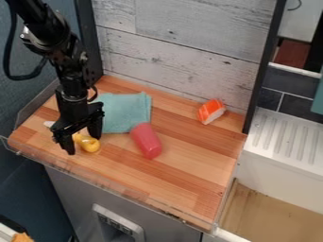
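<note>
soft matt cloth (127, 112), smooth wood-grain counter (183, 160), glossy yellow plastic-looking toy (90, 143)

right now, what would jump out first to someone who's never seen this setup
Probably the black two-finger gripper at the counter's left, its fingers apart around a rounded yellow object. Next, the red, rounded cylinder-like object near the middle, by a corner of the flat teal cloth. Farther right, the orange-and-white striped piece stands out near the pale wooden plank wall.

Worktop (189, 177): striped wood
Teal cloth (126, 111): lies toward back left corner
Red cylinder (146, 141): near middle, beside cloth
Orange-white piece (211, 111): near back right corner
Yellow object (90, 144): near front left corner
White object (48, 124): near left edge
</note>
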`<state>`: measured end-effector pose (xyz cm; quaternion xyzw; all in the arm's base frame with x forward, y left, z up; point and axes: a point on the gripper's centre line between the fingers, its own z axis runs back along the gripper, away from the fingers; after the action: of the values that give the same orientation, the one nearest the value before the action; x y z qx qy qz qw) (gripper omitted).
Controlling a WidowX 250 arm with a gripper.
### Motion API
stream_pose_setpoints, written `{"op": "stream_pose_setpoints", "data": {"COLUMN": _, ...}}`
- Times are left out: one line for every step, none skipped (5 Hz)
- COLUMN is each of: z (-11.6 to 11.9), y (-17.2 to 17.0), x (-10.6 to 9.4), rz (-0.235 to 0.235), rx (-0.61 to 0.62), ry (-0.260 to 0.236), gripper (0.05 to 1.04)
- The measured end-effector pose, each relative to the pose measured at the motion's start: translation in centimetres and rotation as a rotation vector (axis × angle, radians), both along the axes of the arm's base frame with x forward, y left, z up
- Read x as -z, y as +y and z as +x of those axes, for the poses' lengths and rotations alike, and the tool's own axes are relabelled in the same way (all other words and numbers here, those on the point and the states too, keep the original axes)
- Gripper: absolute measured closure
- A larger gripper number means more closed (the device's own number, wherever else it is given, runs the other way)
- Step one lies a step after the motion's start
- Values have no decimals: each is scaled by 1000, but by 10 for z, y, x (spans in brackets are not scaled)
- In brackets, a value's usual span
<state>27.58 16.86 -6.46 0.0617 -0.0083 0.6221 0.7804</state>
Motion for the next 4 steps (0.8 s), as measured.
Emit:
{"op": "stream_pose_setpoints", "data": {"z": -1, "y": 0, "x": 2, "rz": 8, "rx": -14, "ry": -13, "gripper": 421}}
{"op": "stream_pose_setpoints", "data": {"z": -2, "y": -1, "x": 3, "rz": 6, "rx": -5, "ry": -12, "gripper": 627}}
{"op": "stream_pose_setpoints", "data": {"z": -5, "y": 0, "x": 3, "rz": -17, "rx": -22, "ry": -10, "gripper": 628}}
{"op": "stream_pose_setpoints", "data": {"z": -14, "y": 0, "x": 0, "rz": -83, "rx": -30, "ry": 13, "gripper": 628}}
